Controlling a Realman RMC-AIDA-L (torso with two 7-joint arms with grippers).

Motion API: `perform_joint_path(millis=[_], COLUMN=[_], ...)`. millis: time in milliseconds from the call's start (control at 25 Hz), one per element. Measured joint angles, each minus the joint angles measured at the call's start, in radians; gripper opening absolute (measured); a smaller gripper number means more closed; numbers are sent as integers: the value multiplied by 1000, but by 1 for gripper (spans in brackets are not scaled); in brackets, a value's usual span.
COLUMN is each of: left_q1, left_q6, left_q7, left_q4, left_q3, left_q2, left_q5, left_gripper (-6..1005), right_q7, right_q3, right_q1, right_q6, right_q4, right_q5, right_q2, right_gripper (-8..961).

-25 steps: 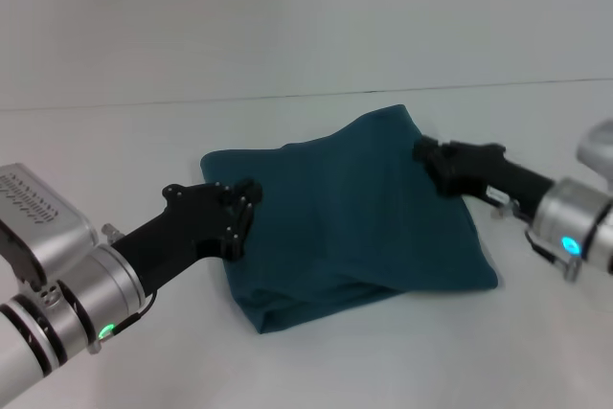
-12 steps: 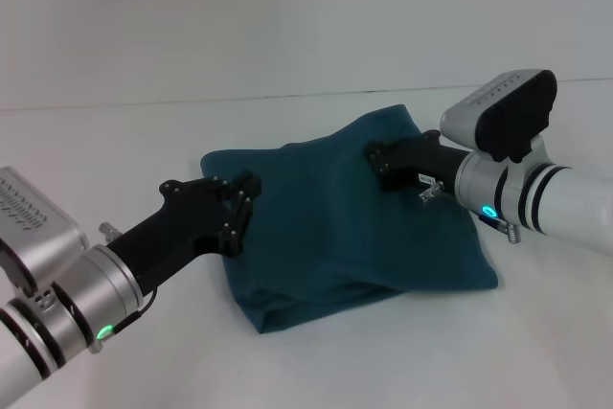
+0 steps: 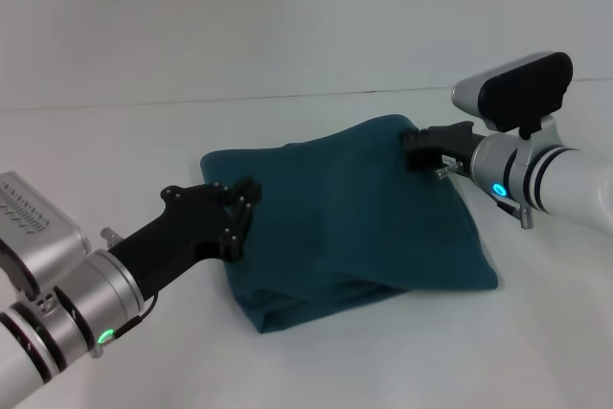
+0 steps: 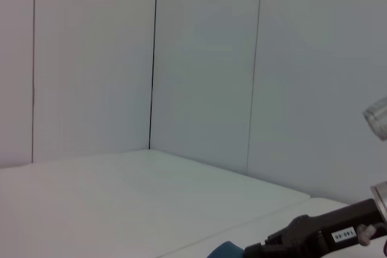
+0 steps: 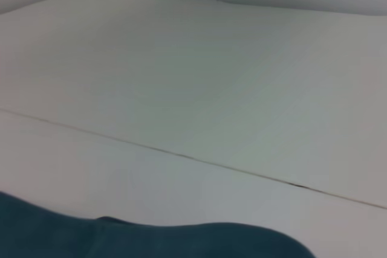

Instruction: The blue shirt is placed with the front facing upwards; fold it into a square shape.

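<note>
Right gripper (image 3: 414, 147) drew back to bunched blue shirt (image 3: 354, 217); finger state unclear

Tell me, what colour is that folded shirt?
Plain dark teal-blue shirt; the head view shows it best.

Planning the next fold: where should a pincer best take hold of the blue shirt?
Probably the raised far-right corner of the blue shirt, coming from the right, where the right pincer sits. That corner stands proud of the table, while the near edge lies flat.
</note>
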Motion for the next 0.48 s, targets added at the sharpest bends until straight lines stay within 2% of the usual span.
perform_joint_path(millis=[200,360,480], left_q1=[-6,-7,-5], left_q6=[3,17,29], left_q7=[0,0,0], left_q4=[16,19,21], left_q3=[0,0,-7], left_q2=[1,2,3], left_q5=[0,0,0], left_gripper=[62,61,61], right_q7=[60,68,63], right_q3=[6,8,-34], right_q1=[-3,-92,-107], right_q6=[16,-155,-241], right_q4=[-28,-125,-122], right_q5=[2,53,87], right_q2=[1,11,10], right_gripper=[36,36,36])
